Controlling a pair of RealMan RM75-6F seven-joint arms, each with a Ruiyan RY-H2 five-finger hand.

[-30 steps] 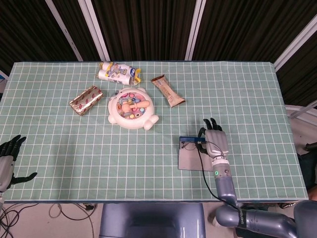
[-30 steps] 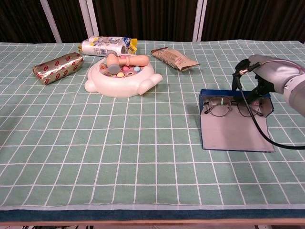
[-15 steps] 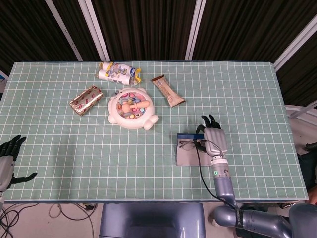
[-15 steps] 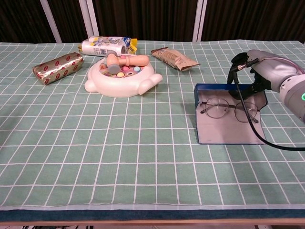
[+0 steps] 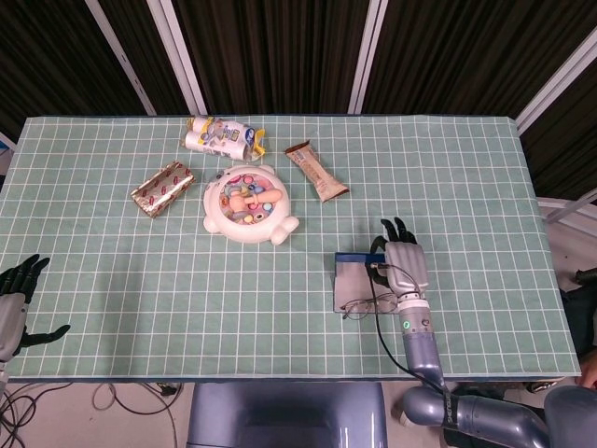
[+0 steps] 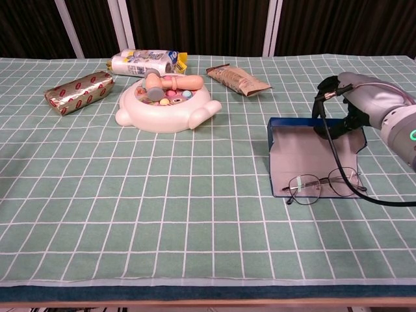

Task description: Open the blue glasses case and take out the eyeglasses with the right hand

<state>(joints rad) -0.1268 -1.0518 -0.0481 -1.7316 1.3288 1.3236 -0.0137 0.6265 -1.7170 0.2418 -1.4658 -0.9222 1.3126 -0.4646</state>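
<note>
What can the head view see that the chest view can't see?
Only the head view shows the left hand, open at the table's near left corner, and the right forearm. Only the chest view shows the dark inside of the right hand's curled fingers at the back of the blue glasses case. Both show the open case, the eyeglasses lying at its front edge, the right hand, the white toy and the snack packets.
</note>
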